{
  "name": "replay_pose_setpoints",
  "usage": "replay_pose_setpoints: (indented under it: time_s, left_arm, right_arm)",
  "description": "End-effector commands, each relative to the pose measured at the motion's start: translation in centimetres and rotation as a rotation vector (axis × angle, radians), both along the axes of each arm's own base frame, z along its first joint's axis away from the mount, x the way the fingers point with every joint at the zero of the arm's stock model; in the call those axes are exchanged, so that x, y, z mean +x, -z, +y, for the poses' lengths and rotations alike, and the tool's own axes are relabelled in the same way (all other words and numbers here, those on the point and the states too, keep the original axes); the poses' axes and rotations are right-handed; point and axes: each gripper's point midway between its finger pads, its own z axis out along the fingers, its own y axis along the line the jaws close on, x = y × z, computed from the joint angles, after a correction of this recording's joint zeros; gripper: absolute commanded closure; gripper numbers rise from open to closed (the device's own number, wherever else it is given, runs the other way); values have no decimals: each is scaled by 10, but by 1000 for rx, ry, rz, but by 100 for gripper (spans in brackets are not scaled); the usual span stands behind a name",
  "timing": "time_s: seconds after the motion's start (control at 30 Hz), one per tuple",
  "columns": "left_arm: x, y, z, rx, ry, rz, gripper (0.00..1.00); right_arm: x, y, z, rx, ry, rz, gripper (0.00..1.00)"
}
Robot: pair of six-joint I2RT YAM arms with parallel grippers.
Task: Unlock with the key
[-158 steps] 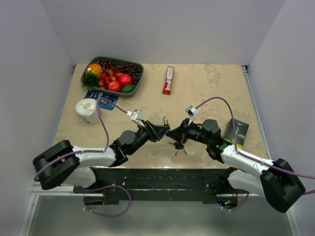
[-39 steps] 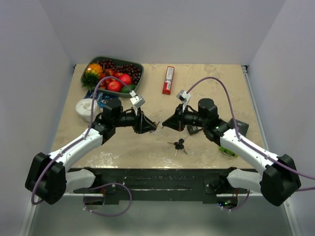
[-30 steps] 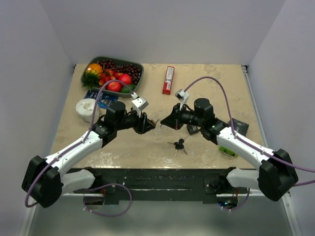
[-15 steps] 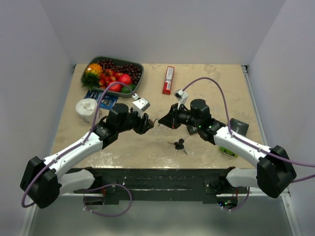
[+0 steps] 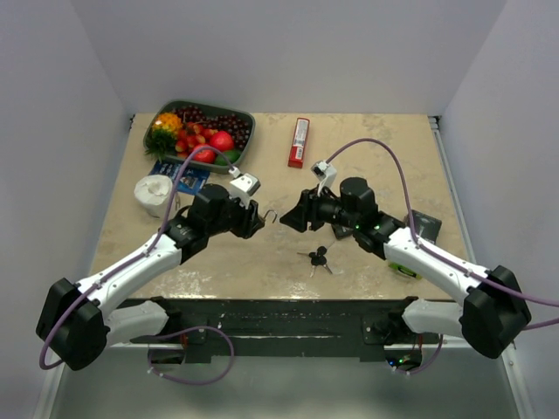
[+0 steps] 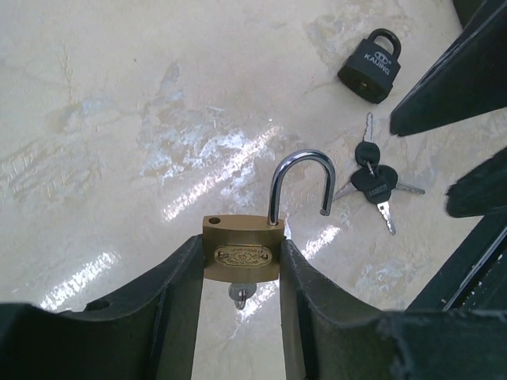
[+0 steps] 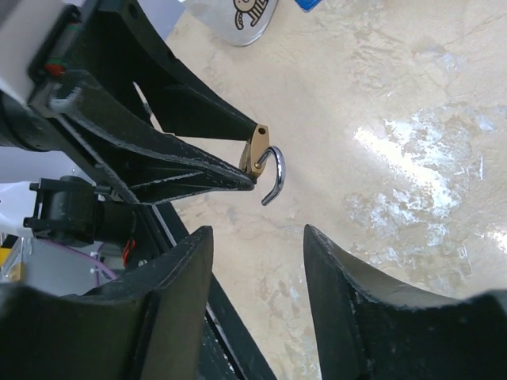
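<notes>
A small brass padlock hangs above the table, and my left gripper is shut on its body. Its steel shackle stands swung open, and a small silver key head pokes from its underside. My right gripper is open with nothing in it, just right of the shackle. From above, the left gripper and the right gripper face each other. The key bunch, black heads on a ring, lies on the table. A black padlock lies beyond the bunch.
A grey tray of fruit sits at the back left, a red box behind the grippers. A white roll and a blue card lie at the left. A dark packet sits under the right arm.
My right gripper was shut at the brass padlock's shackle end; its jaws have now opened and it sits slightly back. The left gripper still holds the padlock but has moved to the left.
</notes>
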Motion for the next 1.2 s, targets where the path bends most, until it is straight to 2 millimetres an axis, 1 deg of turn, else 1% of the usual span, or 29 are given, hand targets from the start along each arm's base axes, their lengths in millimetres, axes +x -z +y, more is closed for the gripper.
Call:
replay_pose_setpoints:
  time_s: [0.0,0.07,0.1,0.17,0.2,0.3,0.37,0.4,0.43,0.47,0.5,0.53,0.57,0.6,0.63,0.67,0.7,0.73,0.8,0.83,0.87,0.9,1.0,1.03,1.07,1.13,1.17]
  left_arm:
    - [-3,-3,4,-12,-43,47,100]
    - [-10,4,3,-16,-43,106,100]
    - [-14,13,3,-1,-40,147,100]
    - [-16,22,5,10,-56,190,100]
    - [-18,33,8,39,-66,221,100]
    - [-12,50,17,98,-124,268,100]
    - [-6,50,19,122,-148,274,100]
    - [-4,56,20,143,-157,294,100]
    - [-2,58,21,157,-165,298,100]
    - [3,57,23,177,-175,293,100]
    - [4,65,24,202,-181,311,100]
    - [10,64,24,217,-192,301,100]
    - [13,71,25,239,-201,316,100]
    - [15,72,25,242,-210,316,100]
    - [21,70,24,240,-225,307,100]
    - [24,72,22,243,-228,311,100]
    - [28,72,24,254,-252,301,100]
    - [38,68,28,266,-288,277,100]
    - [47,74,35,301,-325,274,100]
    - [53,72,37,299,-338,271,100]
    - [55,78,40,307,-344,295,100]
    - [62,78,48,297,-366,304,100]
    - [73,78,56,286,-384,303,100]
    - [77,75,54,281,-377,295,100]
    - [79,78,55,286,-377,305,100]
    - [86,76,53,277,-366,307,100]
    - [88,83,53,291,-364,323,100]
  right_arm:
    - [3,-28,-7,11,30,-91,45]
    - [3,-28,-9,6,35,-102,44]
    - [3,-30,-11,7,39,-108,43]
    - [2,-29,-12,6,43,-112,43]
    - [2,-31,-13,8,46,-116,42]
    - [0,-30,-17,4,53,-119,42]
    - [-1,-31,-20,-3,62,-127,42]
    - [-1,-28,-22,-12,65,-122,42]
    - [-4,-31,-24,-10,68,-131,42]
    - [-3,-30,-27,-17,81,-136,42]
    - [-4,-29,-30,-25,87,-134,42]
    - [-6,-30,-33,-28,93,-143,42]
    - [-5,-31,-36,-31,109,-150,42]
    - [-7,-27,-39,-42,114,-141,41]
    - [-9,-31,-42,-37,122,-154,41]
    - [-9,-31,-45,-42,135,-158,41]
    - [-9,-30,-46,-45,139,-159,41]
    - [-9,-31,-48,-44,145,-165,41]
    - [-13,-27,-53,-61,154,-154,41]
    - [-13,-28,-55,-63,158,-156,41]
    - [-15,-28,-56,-64,160,-155,41]
    - [-15,-27,-58,-69,166,-155,41]
    - [-17,-26,-62,-73,174,-159,41]
    - [-17,-26,-62,-74,175,-162,41]
    - [-17,-25,-63,-73,177,-160,41]
    - [-17,-21,-62,-77,174,-154,41]
    - [-17,-21,-62,-77,174,-154,41]
